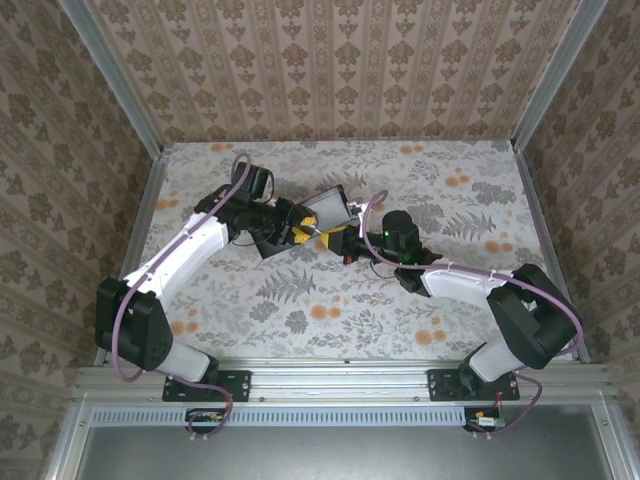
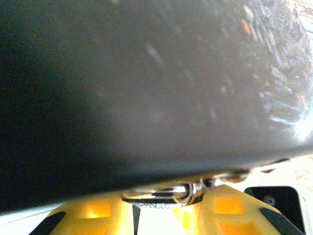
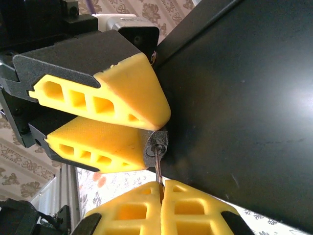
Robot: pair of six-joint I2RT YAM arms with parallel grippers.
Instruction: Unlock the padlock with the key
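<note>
Yellow-padded fingers of the left gripper (image 3: 155, 129) are clamped on the padlock (image 3: 157, 143), which is held just beside the dark box (image 3: 244, 122) near the centre of the table (image 1: 400, 300). The key (image 3: 158, 166) is pinched between the closed fingers of the right gripper (image 3: 161, 188), its tip at the padlock.

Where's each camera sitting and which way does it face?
Top external: above, behind the robot, looking down at the table; left arm and right arm meet at the box.
Left wrist: close against the box; left gripper at bottom.
Right wrist: faces the padlock and key; right gripper at bottom.
Shared: both wrist views show box and left gripper.
</note>
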